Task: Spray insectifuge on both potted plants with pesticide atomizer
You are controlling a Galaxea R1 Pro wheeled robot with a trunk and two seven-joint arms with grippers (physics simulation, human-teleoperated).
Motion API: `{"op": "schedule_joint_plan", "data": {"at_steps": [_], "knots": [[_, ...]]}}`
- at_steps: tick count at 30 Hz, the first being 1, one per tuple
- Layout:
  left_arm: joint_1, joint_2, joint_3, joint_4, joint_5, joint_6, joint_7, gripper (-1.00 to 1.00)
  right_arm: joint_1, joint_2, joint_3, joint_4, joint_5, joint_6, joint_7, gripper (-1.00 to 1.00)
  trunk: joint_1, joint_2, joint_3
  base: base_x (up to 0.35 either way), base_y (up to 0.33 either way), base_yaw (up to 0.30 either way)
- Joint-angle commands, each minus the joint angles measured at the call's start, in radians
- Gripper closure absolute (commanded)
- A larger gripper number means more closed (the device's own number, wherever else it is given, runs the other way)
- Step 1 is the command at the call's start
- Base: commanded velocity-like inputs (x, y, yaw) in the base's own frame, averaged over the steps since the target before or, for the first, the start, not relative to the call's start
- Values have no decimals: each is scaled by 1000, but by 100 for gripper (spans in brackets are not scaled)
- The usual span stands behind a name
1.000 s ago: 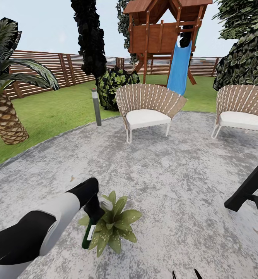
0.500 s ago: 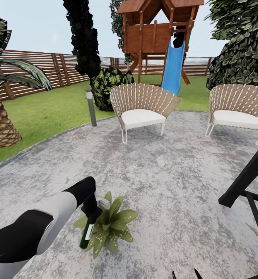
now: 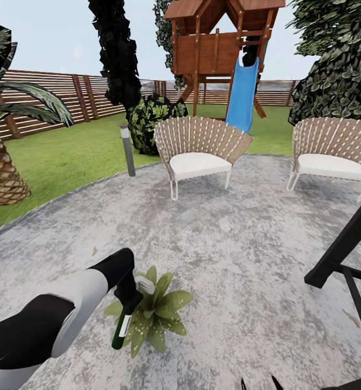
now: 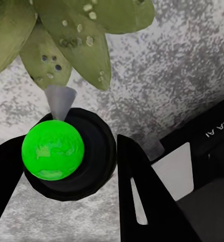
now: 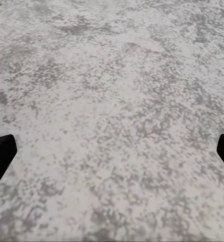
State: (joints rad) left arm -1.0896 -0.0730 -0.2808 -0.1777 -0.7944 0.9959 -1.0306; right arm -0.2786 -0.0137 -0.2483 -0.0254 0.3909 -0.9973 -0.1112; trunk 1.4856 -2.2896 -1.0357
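Low at the left of the head view, the left claw [image 3: 130,295] pinches the slim dark green pesticide atomizer with white label and whitish trigger head [image 3: 122,325]. Bottle hangs roughly upright, slightly tilted, beside the near potted plant, a low rosette of pointed olive-green leaves [image 3: 153,317]. Trigger head sits at the rosette's edge. Left wrist view: black fingers [image 4: 142,196] flank a round dark body topped by a bright green sphere [image 4: 53,148]; a pale grey cone [image 4: 60,101] points at the speckled leaves.

Right claw [image 5: 112,156] spread wide, black tips at both edges of its wrist view, mottled grey paving [image 5: 117,101] beneath.

Outward: plant sits on the round grey paved patio [image 3: 229,244]. Two woven beige chairs with white cushions [image 3: 199,149] [image 3: 332,151] stand at the far rim. Grey bollard lamp post [image 3: 127,149] at the patio edge by the green lawn [image 3: 66,157]. Scaly palm trunk [image 3: 4,176] left. Brown wooden play tower with blue slide [image 3: 241,92] before the brown slatted fence [image 3: 50,97].
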Motion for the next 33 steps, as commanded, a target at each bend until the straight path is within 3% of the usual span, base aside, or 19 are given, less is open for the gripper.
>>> {"op": "schedule_joint_plan", "data": {"at_steps": [1,5,13,25,28,29,33], "knots": [[-2,0,2,-2,-11,5,-9,100,-1,0,-2,1,11,-2,-10,-100,-1,0,-1,-177,0,0],[-7,-1,3,-2,-11,6,-9,100,-1,-5,-3,1,11,-1,-10,-100,-1,0,-1,-33,0,0],[-10,-59,4,-3,-8,7,-11,100,-1,-1,-2,1,10,-2,-10,-100,-1,0,-1,0,0,0],[-8,-61,0,-2,-9,7,-11,100,-1,0,-3,1,9,-2,-10,-100,-1,0,-1,0,0,-150],[-9,-62,-43,-2,-8,8,-15,100,-1,0,-3,1,9,-2,-10,-100,-1,0,-1,0,0,-17],[-8,-62,-76,-2,-7,8,-29,100,-1,0,-3,1,9,-2,-10,-100,-1,0,-1,0,0,-5],[-8,-60,-161,-2,-11,9,-122,100,-1,0,-3,1,9,-2,-10,-100,-1,0,-1,0,0,-1]]}}
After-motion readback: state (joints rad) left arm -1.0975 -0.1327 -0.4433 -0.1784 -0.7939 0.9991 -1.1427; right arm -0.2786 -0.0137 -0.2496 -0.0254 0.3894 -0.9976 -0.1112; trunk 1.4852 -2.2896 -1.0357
